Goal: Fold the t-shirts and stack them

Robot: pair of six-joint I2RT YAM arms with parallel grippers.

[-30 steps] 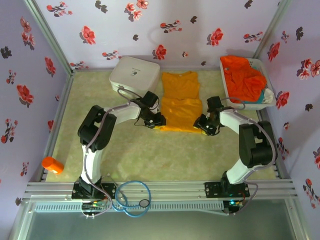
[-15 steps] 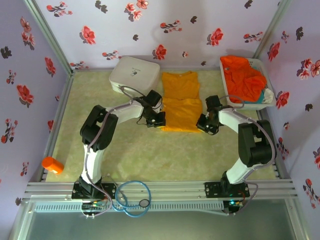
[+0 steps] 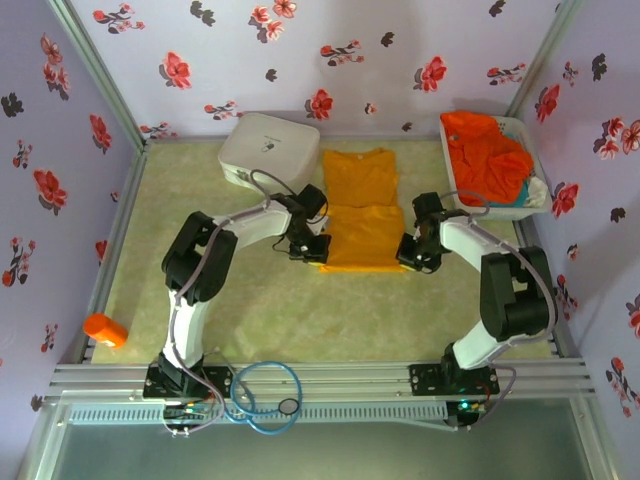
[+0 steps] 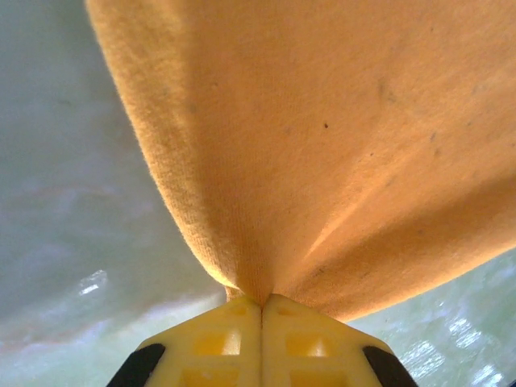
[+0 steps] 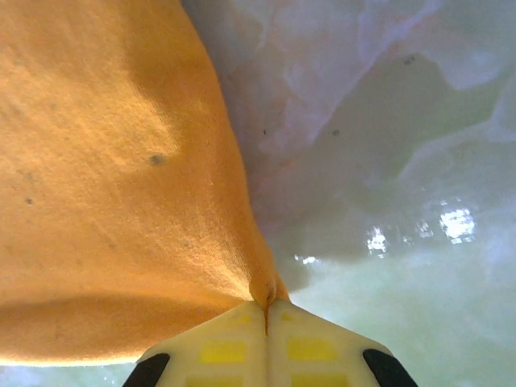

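A golden yellow-orange t-shirt [image 3: 362, 205] lies lengthwise in the middle of the table, collar toward the back wall. My left gripper [image 3: 316, 250] is shut on its near left corner. In the left wrist view the cloth [image 4: 322, 121] fans out from the closed yellow fingertips of that gripper [image 4: 262, 302]. My right gripper [image 3: 408, 252] is shut on the near right corner. The right wrist view shows the fabric [image 5: 105, 185] pinched between this gripper's [image 5: 267, 305] tips and lifted above the table. A red-orange t-shirt [image 3: 485, 150] sits crumpled in a basket at the back right.
A white basket [image 3: 524, 138] holds the red-orange shirt and some white and blue cloth. A white rounded hard case [image 3: 268, 148] stands just left of the yellow shirt's collar end. A small orange cylinder [image 3: 105, 330] lies near the front left edge. Pale green matting [image 3: 270, 310] covers the table.
Both grippers have closed on the yellow-orange shirt's near corners. The near hem has shifted slightly toward the front and lifted off the mat.
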